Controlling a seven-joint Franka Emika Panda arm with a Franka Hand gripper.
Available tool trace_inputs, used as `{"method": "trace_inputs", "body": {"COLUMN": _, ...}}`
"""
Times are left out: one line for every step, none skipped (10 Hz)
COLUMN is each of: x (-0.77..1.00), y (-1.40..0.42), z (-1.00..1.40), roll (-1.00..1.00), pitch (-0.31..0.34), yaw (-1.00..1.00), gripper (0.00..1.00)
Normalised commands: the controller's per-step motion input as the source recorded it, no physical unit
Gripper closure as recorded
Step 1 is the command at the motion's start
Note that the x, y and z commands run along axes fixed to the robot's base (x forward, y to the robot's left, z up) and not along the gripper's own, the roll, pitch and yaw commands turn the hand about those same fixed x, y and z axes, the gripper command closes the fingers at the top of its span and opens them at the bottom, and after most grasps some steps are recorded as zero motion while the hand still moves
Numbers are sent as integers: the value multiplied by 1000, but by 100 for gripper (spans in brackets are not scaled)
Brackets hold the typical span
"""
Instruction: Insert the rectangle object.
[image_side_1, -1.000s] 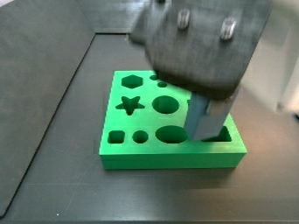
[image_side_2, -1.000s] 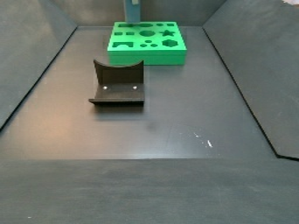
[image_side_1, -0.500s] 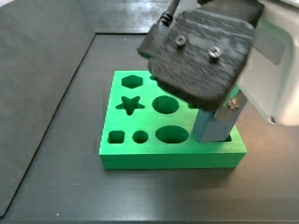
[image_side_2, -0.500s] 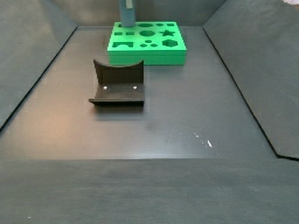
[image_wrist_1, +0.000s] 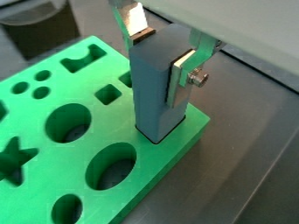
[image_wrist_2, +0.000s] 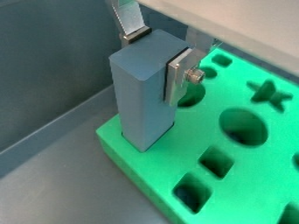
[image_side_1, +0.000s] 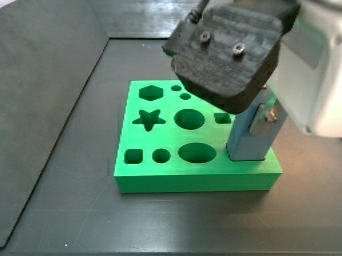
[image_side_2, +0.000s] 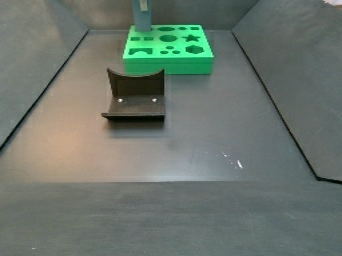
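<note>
The rectangle object (image_wrist_1: 152, 96), a tall blue-grey block, stands upright on the green board (image_wrist_1: 47, 96) at a corner next to an oval hole. It also shows in a wrist view (image_wrist_2: 140, 105) and in both side views (image_side_1: 247, 138) (image_side_2: 140, 15). My gripper (image_wrist_1: 162, 52) is shut on the block's top part, with a silver finger (image_wrist_1: 184, 68) flat on one side and the other finger behind it. The block's foot sits in a hole in the board. The gripper body (image_side_1: 234, 50) hides the block's top in a side view.
The green board (image_side_1: 160, 175) has star, hexagon, round, oval and square holes. It lies at the far end of the dark floor (image_side_2: 174, 170). The fixture (image_side_2: 134, 95) stands on the floor nearer the camera. Dark walls rise on both sides.
The gripper has risen and tipped back, so more of the block shows. The block has shifted slightly sideways toward the board's corner.
</note>
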Motion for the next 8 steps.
{"method": "trace_inputs", "body": {"x": 189, "y": 83, "z": -369, "roll": -101, "pitch": -14, "yaw": -226, "gripper": 100}}
{"method": "trace_inputs", "body": {"x": 9, "y": 23, "z": -309, "roll": -20, "pitch": -31, "yaw": -77, "gripper": 100}}
{"method": "trace_inputs", "body": {"x": 34, "y": 0, "z": -226, "roll": 0, "pitch": 0, "yaw": -9, "gripper": 100}}
{"method": "trace_inputs", "body": {"x": 103, "y": 0, "z": -271, "roll": 66, "pitch": 49, "yaw": -43, "gripper": 100}}
{"method": "trace_inputs", "body": {"x": 157, "y": 0, "z": -326, "roll": 97, "pitch": 86, "yaw": -60, "gripper": 100}}
{"method": "trace_inputs", "body": {"x": 137, "y": 0, "z": -320, "roll": 56, "pitch": 51, "yaw": -74, "gripper": 100}}
{"method": "trace_inputs", "body": {"x": 43, "y": 0, "z": -126, "roll": 0, "pitch": -43, "yaw": 0, "gripper": 100}}
{"method": "trace_inputs", "body": {"x": 0, "y": 0, "z": 0, "roll": 0, "pitch": 0, "yaw": 0, "gripper": 100}}
